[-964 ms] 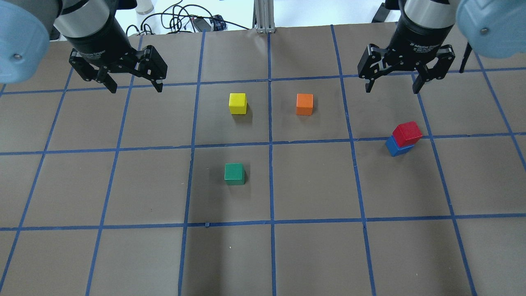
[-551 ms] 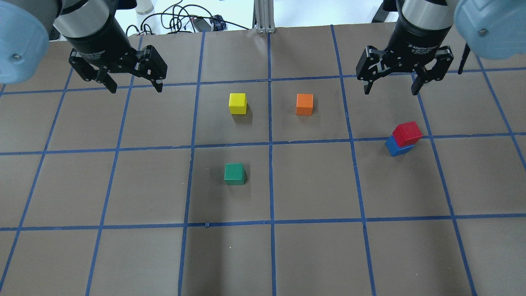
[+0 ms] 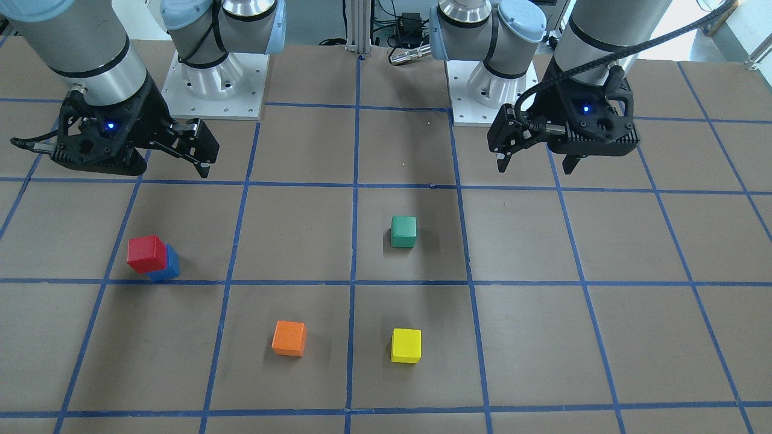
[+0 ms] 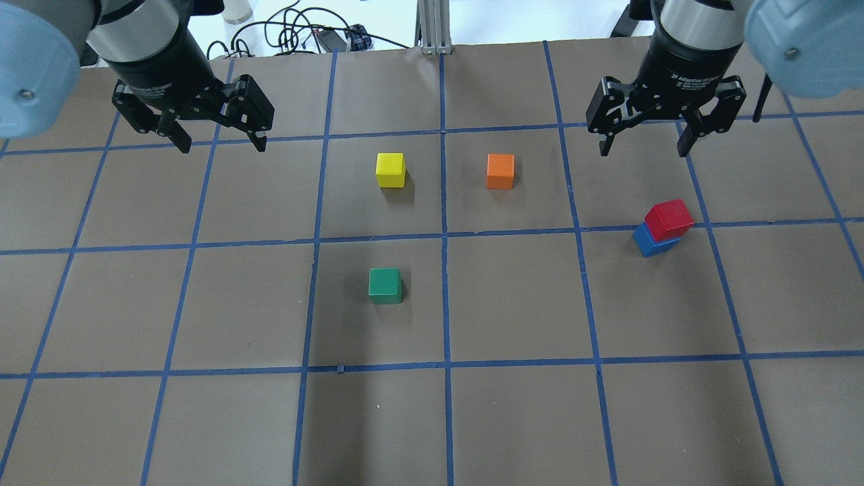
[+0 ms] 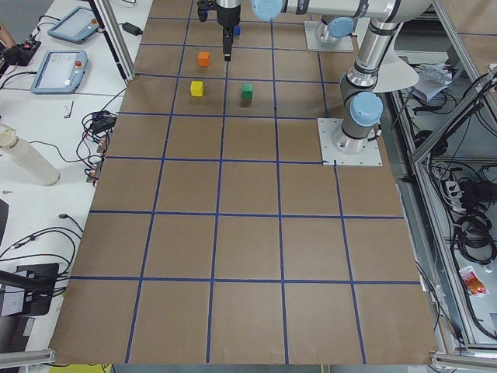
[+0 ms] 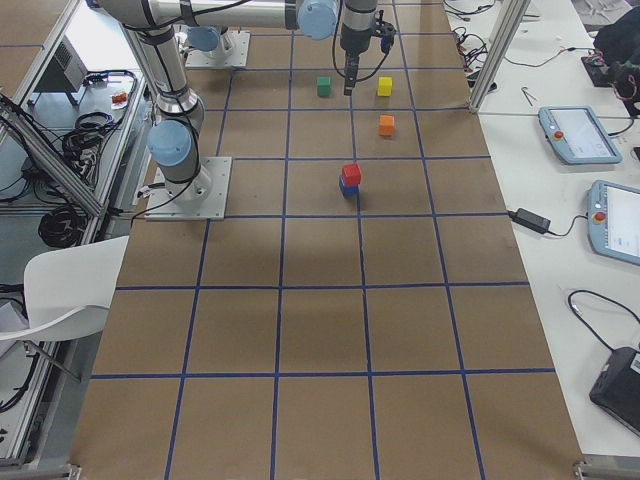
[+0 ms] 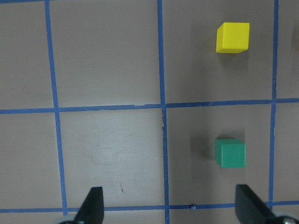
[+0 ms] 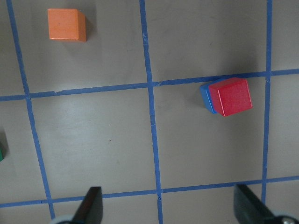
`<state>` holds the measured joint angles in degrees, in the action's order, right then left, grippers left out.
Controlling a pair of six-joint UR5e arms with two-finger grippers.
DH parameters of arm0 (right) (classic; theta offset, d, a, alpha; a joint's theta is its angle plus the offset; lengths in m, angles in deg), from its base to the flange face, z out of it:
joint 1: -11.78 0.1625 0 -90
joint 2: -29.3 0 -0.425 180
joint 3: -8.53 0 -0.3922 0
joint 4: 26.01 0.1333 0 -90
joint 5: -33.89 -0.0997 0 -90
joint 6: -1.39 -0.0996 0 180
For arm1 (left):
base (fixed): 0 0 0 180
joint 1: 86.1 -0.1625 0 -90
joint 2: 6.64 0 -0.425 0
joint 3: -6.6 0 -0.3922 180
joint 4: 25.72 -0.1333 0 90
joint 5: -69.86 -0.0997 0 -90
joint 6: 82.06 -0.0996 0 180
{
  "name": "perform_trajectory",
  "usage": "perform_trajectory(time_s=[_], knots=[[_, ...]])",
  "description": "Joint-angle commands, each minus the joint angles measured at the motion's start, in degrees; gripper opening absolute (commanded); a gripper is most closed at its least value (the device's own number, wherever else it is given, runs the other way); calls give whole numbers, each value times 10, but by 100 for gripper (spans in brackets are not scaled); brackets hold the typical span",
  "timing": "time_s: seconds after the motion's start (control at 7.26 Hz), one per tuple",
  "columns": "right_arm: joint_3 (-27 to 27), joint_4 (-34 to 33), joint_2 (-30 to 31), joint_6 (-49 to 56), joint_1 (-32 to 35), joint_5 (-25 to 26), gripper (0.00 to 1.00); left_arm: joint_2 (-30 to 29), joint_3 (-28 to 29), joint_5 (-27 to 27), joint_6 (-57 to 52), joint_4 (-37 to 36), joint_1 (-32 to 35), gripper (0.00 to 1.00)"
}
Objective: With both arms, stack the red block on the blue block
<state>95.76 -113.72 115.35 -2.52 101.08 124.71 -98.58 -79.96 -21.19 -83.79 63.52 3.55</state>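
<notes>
The red block [image 4: 669, 217] rests on the blue block [image 4: 651, 244], offset a little so one blue edge shows, at the table's right. The stack also shows in the front view, red block [image 3: 146, 254] over blue block [image 3: 169, 268], and in the right wrist view, red block [image 8: 230, 96] over blue block [image 8: 204, 95]. My right gripper [image 4: 642, 150] is open and empty, raised and beyond the stack, apart from it. My left gripper [image 4: 223, 143] is open and empty at the far left, well away from the blocks.
A yellow cube [image 4: 391, 169] and an orange cube [image 4: 500, 171] sit near the table's middle, with a green cube [image 4: 385, 285] nearer to me. Cables [image 4: 297, 34] and a metal post [image 4: 435, 27] lie past the far edge.
My right gripper has not moved, still open. The stack, the other cubes and my left gripper have not moved.
</notes>
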Motion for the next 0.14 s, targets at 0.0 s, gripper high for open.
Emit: perform_trajectory(time_s=[0.0], knots=[[0, 0, 0, 2, 0, 1, 100, 0, 0, 0, 1, 0, 0, 100]])
